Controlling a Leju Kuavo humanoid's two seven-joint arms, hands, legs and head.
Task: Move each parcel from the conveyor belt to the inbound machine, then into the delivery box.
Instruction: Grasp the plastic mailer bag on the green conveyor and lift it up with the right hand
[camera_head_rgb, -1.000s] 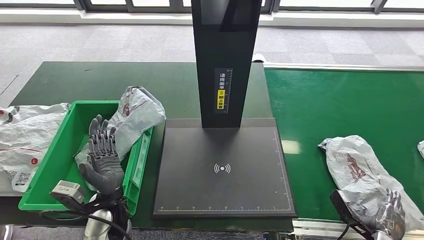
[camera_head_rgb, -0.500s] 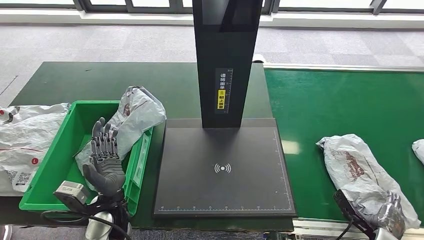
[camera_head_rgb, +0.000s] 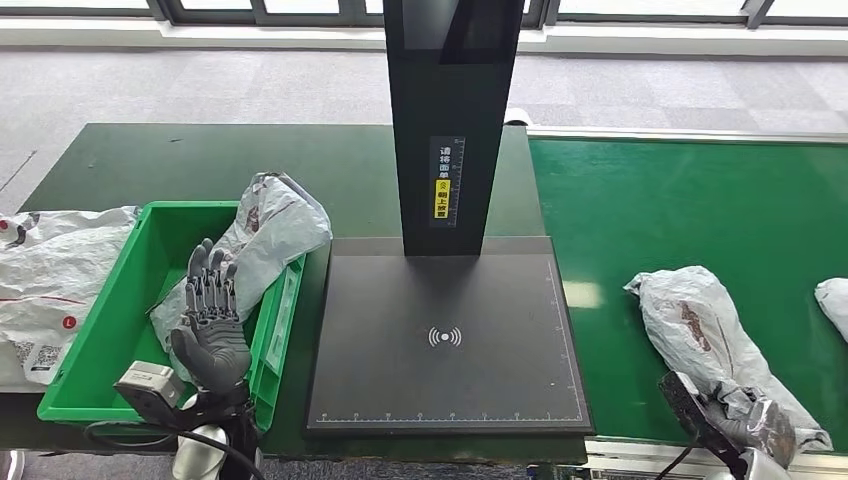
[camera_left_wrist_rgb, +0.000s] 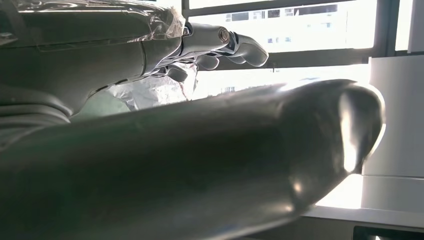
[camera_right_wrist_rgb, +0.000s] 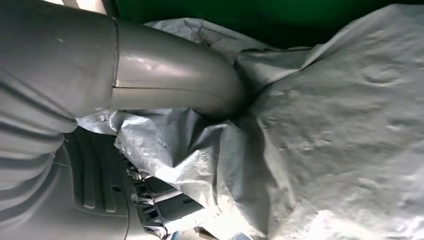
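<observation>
My right hand sits at the near edge of the green conveyor belt, its fingers closed into the crumpled near end of a grey plastic parcel; from the wrist my thumb presses into the wrinkled film and my darker fingers are tucked under a fold of it, so I am gripping the bag; the parcel lies lengthwise on the belt, still resting on it, well to the right of the inbound machine; a second pale parcel shows at the belt's right edge, apart from the one I hold.

My left hand hovers over the green delivery box, palm up, fingers spread and holding nothing; from the wrist its fingertips point toward bright windows; a grey parcel lies in the box just beyond my fingers, its upper end leaning over the box's right wall; I cannot tell whether my fingers touch it.

The inbound machine's black platform lies between box and belt, with a white wireless mark at its centre; its black column rises from the far edge, bearing a yellow label; more white parcels lie on the dark green table left of the box.
</observation>
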